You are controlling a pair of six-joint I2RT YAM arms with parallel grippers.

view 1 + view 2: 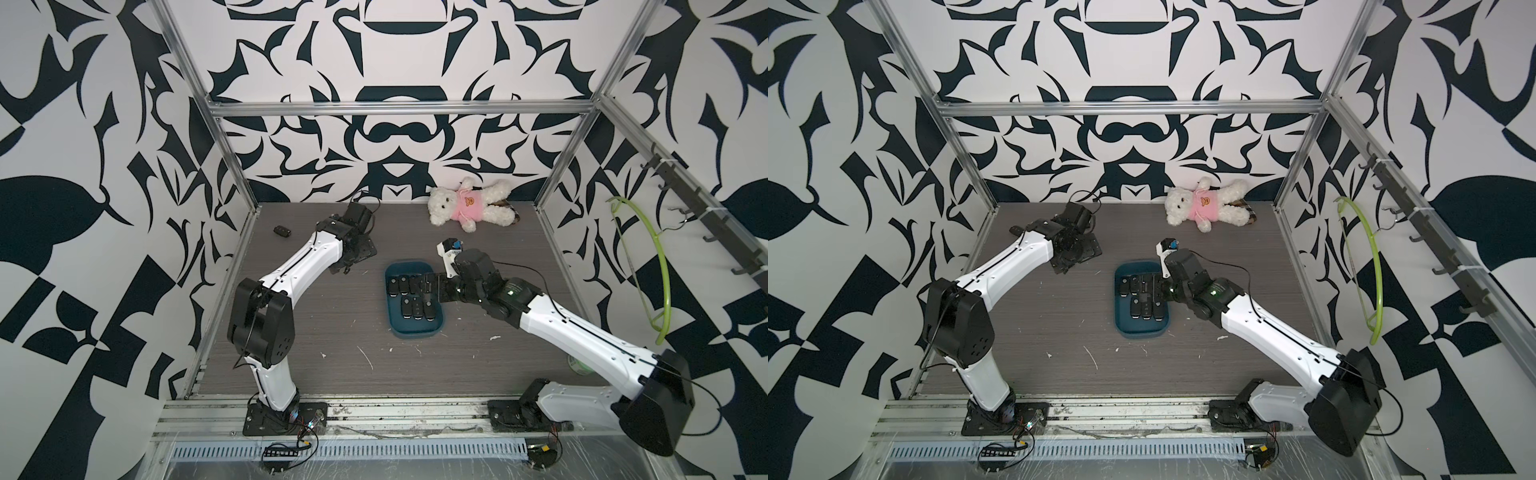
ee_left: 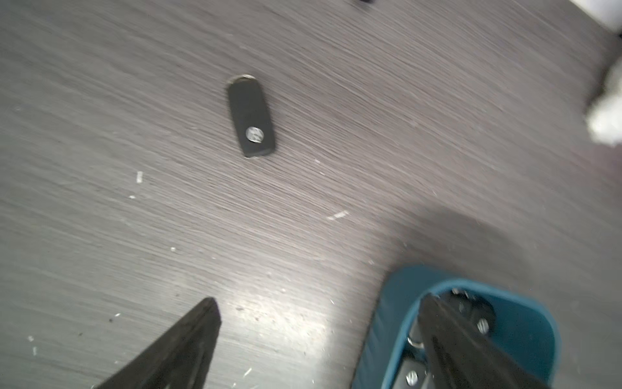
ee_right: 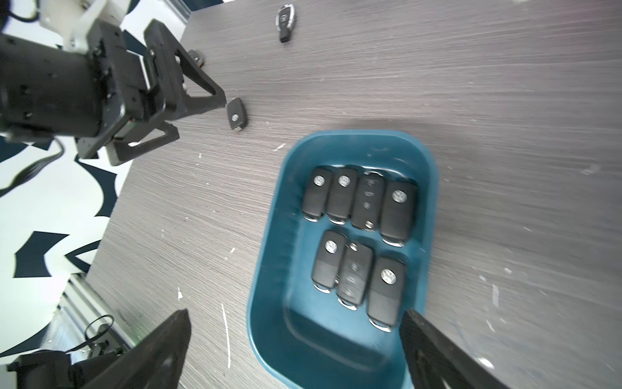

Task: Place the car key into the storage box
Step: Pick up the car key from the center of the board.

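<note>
Ahead of the left pincer [image 2: 319, 301], spread empty, lies the car key [image 2: 250, 116]; right pincer [image 3: 295, 315], spread, overhangs the storage box [image 3: 269, 242].

The storage box [image 1: 415, 328] is shown in dark teal-blue. The key fobs [image 3: 397, 205] in it and the car key [image 3: 237, 114] on the counter [image 1: 415, 365] are black, most with round silver emblems. The counter is marked by grey-brown wood grain flecked with white. The walls [image 1: 395, 137] are patterned white with dark navy shapes. A white teddy bear [image 1: 442, 203] is dressed in pink; a hanger [image 1: 665, 274] is lime green.
</note>
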